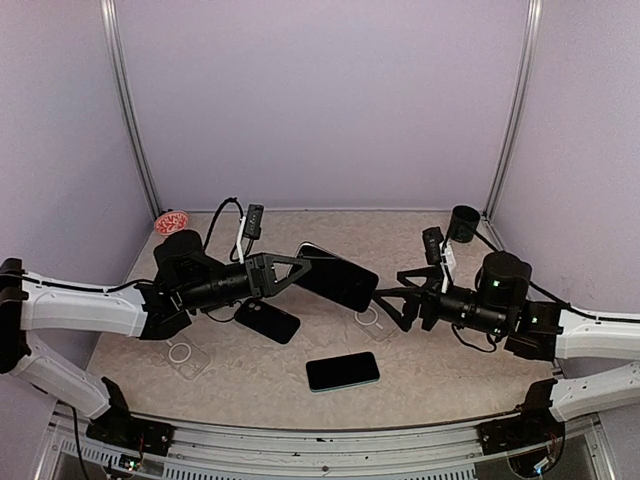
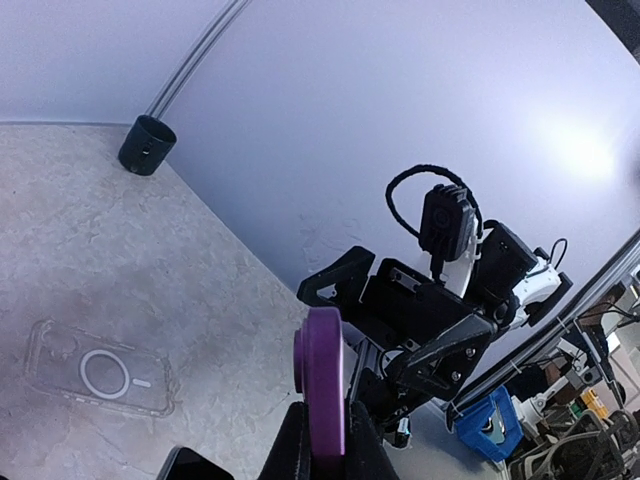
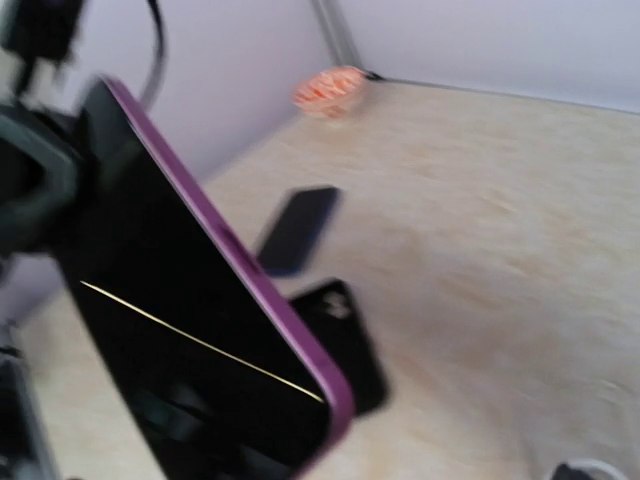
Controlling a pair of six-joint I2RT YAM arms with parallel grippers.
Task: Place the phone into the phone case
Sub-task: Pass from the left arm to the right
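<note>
A phone with a black screen, framed by a purple phone case (image 1: 335,277), hangs tilted above the middle of the table. My left gripper (image 1: 296,267) is shut on its left end. In the left wrist view the purple edge (image 2: 325,375) stands upright, pinched between my left gripper (image 2: 327,432) fingers. My right gripper (image 1: 388,307) is open just right of the phone's free end, not touching it. The blurred right wrist view is filled on the left by the black screen and purple rim (image 3: 190,310); only the tips of the right gripper's own fingers show there, at the bottom edge.
On the table lie a black case (image 1: 267,320), a clear case (image 1: 190,352) at the left, another clear case (image 1: 370,318) under the right gripper, and a teal-edged phone (image 1: 342,371) near the front. A red-and-white bowl (image 1: 172,221) and a black cup (image 1: 463,222) stand at the back.
</note>
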